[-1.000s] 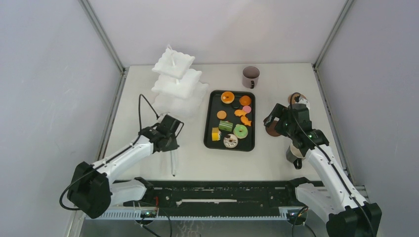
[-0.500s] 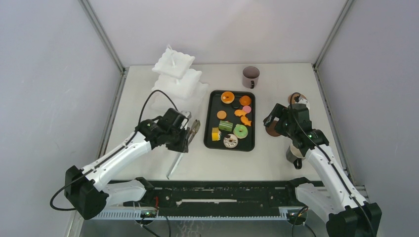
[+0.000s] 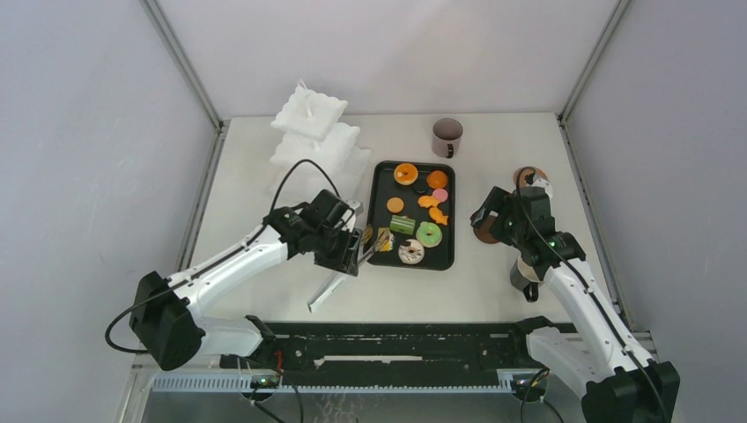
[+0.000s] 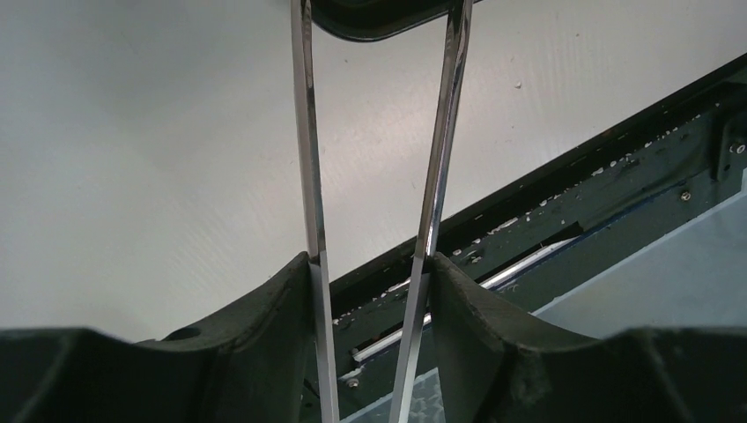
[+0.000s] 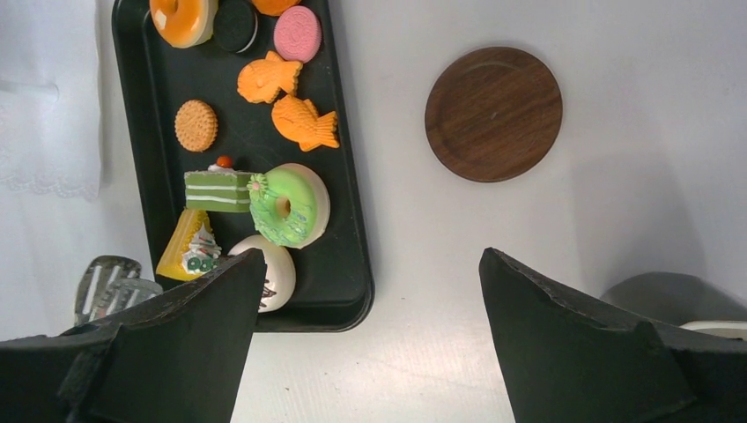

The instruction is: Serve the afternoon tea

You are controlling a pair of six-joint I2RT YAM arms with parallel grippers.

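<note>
Steel tongs (image 4: 306, 176), clamped by left end effector (image 4: 370, 262), beside tray (image 5: 339, 238) (right end effector (image 5: 370, 260) agape)

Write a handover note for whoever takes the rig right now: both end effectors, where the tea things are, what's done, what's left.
Left end effector: half open, holding the tongs, tips just off the black tray's left edge, by the yellow cake wedge.
Right end effector: open, holding nothing, above the table near a wooden coaster.
Things: the pastries all lie on the tray; one mug at the far edge, another mug by the right arm.
Done: tongs in hand.
Left: pastries onto the white stand, mugs served.
</note>
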